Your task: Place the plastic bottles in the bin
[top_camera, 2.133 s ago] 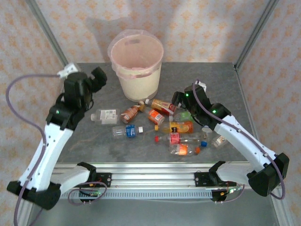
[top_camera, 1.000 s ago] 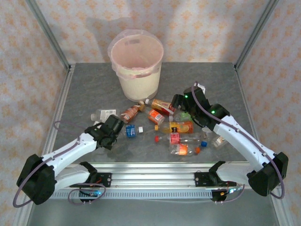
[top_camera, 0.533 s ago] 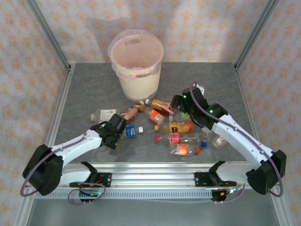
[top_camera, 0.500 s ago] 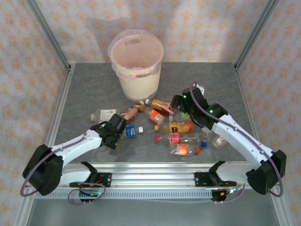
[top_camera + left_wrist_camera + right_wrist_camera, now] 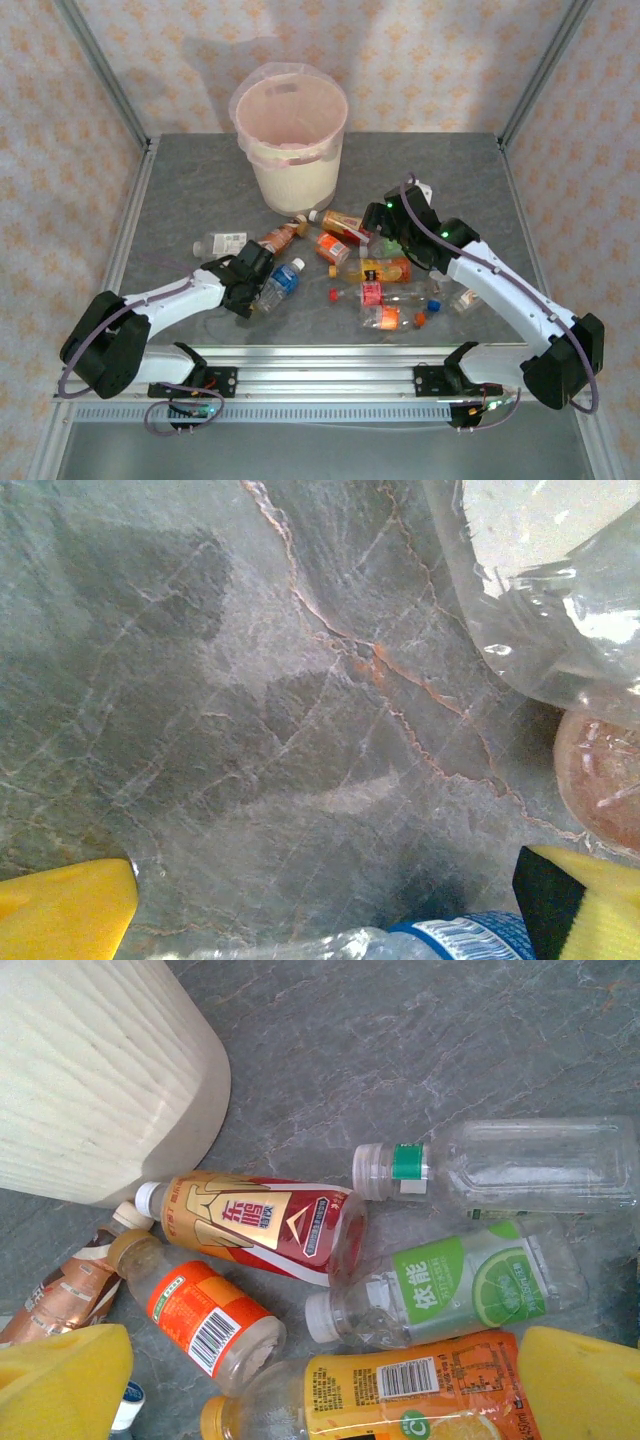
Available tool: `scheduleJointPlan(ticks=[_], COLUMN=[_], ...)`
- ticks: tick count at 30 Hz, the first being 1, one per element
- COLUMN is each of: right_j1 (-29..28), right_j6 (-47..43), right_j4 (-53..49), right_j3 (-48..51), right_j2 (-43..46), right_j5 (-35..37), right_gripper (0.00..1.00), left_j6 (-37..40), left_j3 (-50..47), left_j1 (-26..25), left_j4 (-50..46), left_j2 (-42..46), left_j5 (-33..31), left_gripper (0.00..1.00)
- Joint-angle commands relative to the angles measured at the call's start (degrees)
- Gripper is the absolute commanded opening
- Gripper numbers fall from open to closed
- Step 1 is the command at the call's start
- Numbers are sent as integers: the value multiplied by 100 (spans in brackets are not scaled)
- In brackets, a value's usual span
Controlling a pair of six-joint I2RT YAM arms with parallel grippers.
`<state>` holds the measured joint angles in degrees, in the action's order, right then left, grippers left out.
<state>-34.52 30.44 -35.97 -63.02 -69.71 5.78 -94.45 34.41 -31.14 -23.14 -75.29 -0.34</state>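
Several crinkled clear plastic bottles (image 5: 375, 270) lie on the veined grey stone counter (image 5: 180, 190) before the ribbed cream bin (image 5: 291, 140). Left fingers (image 5: 70, 915) straddle a blue-labelled bottle (image 5: 280, 285); right fingers (image 5: 60, 1380) spread wide above.

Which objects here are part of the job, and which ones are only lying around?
Part of the job:
- the plastic bottles scattered on the table
- the blue-label bottle at the left fingers
- the bin

Only lying around:
- the grey table
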Motion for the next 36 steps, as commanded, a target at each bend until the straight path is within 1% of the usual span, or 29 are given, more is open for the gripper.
scheduleJointPlan(ticks=[1,3,6,9,12,14,16,19,21,23,25,30,31,36], right_j1=[-13,-11,-11,-15,-11,-11,-11,-11,-11,-18,-12,-12,-15,-17], right_j6=[68,68,71,77,63,61,59,72,93,117,137,150,156,164], right_j4=[-68,-110,-139,-156,-189,-232,-276,-325,-341,-352,-343,-300,-284,-275], right_j3=[27,10,0,9,-8,-25,-34,-43,-44,-52,-61,-87,-87,-105], right_j2=[28,36,52,59,63,87,116,135,147,151,148,116,96,10], right_j5=[-41,-68,-91,-103,-112,-63,13,83,107,140,162,145,127,72], right_gripper=[99,100,100,100,100,100,100,100,100,100,100,100,100,100], left_j6=[65,251,778,1622,2688,3465,4289,5190,5649,5952,6146,6352,6504,6514], left_j3=[24,118,401,813,1335,1625,1810,1997,2042,2060,2056,2103,2115,2081], left_j1=[-26,-32,-33,1,67,70,79,81,76,10,-147,-606,-697,-967], left_j4=[46,-146,-607,-1157,-1780,-2008,-2020,-2066,-2041,-2061,-2097,-2152,-2135,-1926], left_j2=[-101,-43,5,10,-51,-66,-24,22,-1,-53,-114,-297,-353,-687], left_j5=[152,115,83,-41,-293,-411,-314,-72,246,445,458,257,230,280], left_gripper=[100,100,100,100,100,100,100,100,100,100,100,100,100,100])
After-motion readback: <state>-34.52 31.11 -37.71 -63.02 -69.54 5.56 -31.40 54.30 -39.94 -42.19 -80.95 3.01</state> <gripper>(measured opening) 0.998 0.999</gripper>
